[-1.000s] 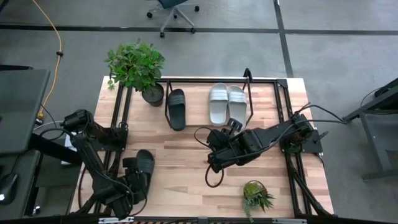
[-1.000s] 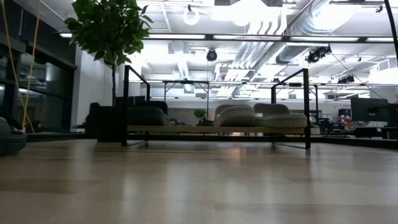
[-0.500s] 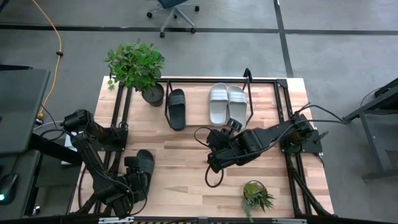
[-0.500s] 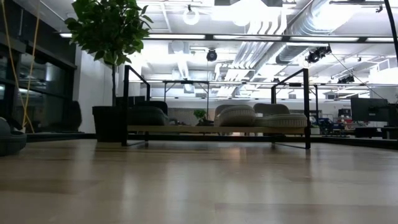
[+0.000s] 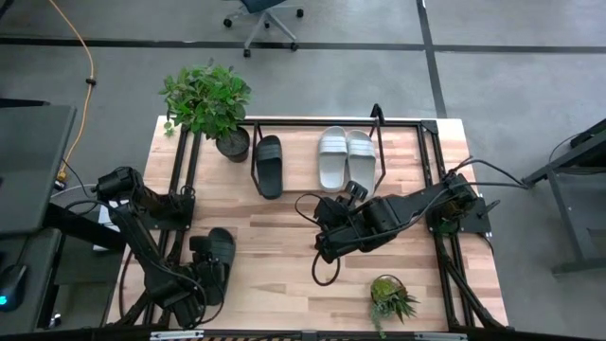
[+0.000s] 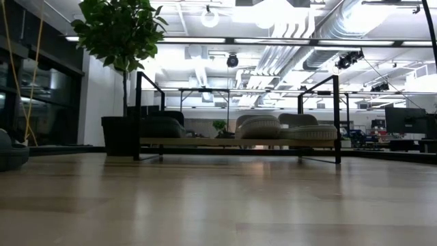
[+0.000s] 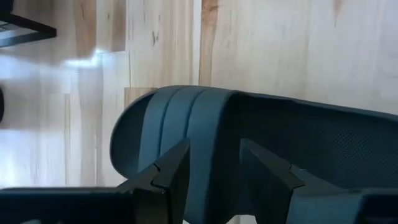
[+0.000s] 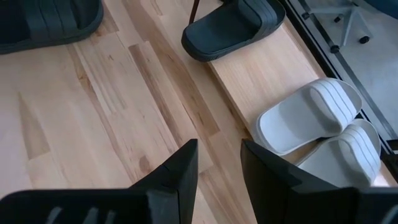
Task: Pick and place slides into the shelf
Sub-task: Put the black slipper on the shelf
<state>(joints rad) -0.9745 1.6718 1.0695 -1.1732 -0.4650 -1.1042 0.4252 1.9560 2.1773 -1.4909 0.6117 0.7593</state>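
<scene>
- While three slides sit in the shelf (image 5: 398,121), your left pincer (image 7: 214,165), spread, straddles the last black slide's (image 5: 217,248) strap to lift it.
- Your right pincer (image 8: 217,163), spread and empty, waits mid-counter.

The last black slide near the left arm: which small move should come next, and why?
Probably lower the left gripper and shut it on the black slide. Its fingers are open and hover over the strap, and the slide lies on the table, off the shelf, which already holds one black and two grey slides. The right gripper waits empty.
</scene>
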